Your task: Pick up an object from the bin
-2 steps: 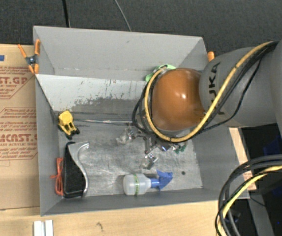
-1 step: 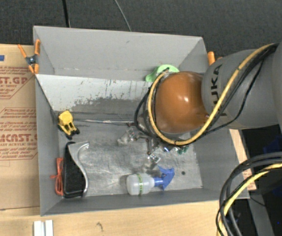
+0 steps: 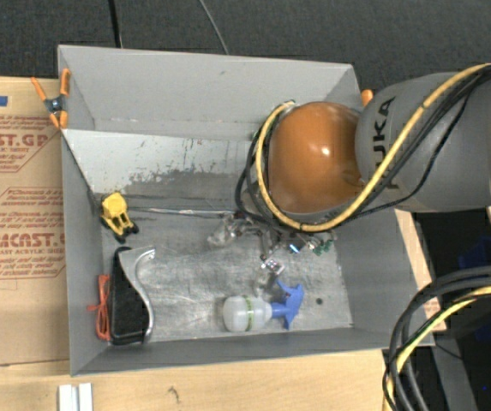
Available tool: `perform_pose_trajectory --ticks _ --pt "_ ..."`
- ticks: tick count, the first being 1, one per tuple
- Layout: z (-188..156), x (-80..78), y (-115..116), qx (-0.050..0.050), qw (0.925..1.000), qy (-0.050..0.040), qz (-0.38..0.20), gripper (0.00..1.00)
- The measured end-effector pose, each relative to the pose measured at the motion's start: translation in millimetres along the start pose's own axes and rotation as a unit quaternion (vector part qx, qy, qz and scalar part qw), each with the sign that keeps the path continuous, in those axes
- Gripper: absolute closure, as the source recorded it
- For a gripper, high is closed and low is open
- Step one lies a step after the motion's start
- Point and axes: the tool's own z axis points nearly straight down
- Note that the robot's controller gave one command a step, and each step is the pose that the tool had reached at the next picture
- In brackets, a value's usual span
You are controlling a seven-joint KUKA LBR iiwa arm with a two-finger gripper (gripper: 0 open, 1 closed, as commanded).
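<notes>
Scratched grey bin floor [image 3: 185,272] lies mostly bare below the orange cover [image 3: 314,157], which hides much of my gripper [image 3: 270,266]; I cannot tell how wide it stands. It hangs just far of a small white bottle with a blue spray head [image 3: 258,312], which lies on its side toward the near edge. The bottle's long axis runs left to right, white body left, blue head right. I would come down squarely and close across the body, not along it. A yellow toy [image 3: 117,213] sits well apart, left.
</notes>
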Motion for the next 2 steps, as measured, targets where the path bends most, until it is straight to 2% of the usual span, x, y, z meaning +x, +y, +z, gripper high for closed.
perform_pose_trajectory --ticks 1,2 --pt "-27.3 21.9 -20.3 -0.002 0.9974 0.0025 -0.073 0.00" --pt "10.9 43.6 -6.3 0.000 0.9928 -0.0001 -0.120 0.00"
